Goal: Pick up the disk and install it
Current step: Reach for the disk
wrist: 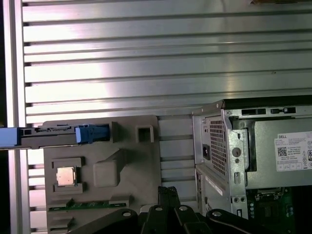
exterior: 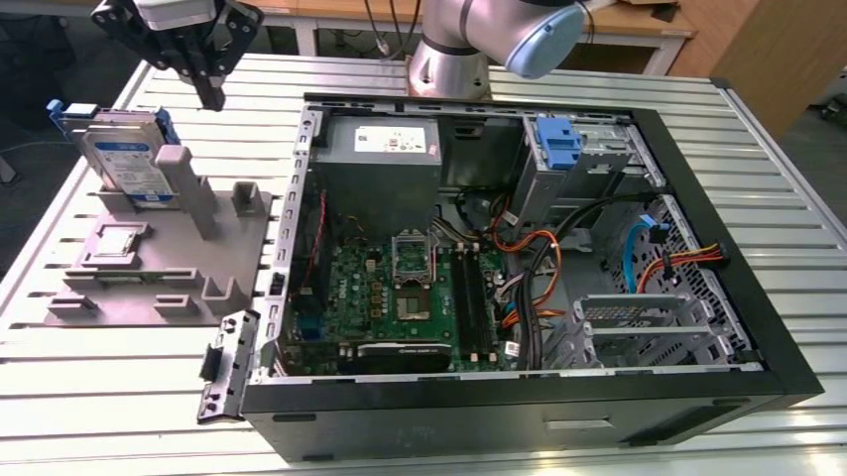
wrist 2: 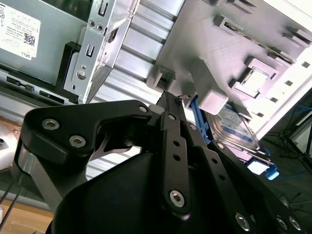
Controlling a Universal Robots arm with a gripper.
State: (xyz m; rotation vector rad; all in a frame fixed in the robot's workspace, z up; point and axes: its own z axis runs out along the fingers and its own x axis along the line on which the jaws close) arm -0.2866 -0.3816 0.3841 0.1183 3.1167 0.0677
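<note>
A slatted metal table carries an open computer case lying on its side, with the arm's base at twelve o'clock in the exterior view. Beside the case, at nine o'clock, lies a grey stand.

The disk stands upright on edge in a slot at the stand's far end, at about ten o'clock in the exterior view, its label facing the camera and its blue frame showing at both ends. A grey post rises just in front of it.

The gripper hangs above the stand, at about two o'clock from the disk and apart from it. Its black fingers meet at the tips and hold nothing. The first wrist view shows the disk edge-on along the stand's edge.

Inside the case, the grey power supply sits at twelve o'clock, the green board at six, and a metal drive cage at about four. An upright blue latch stands at about one o'clock.
</note>
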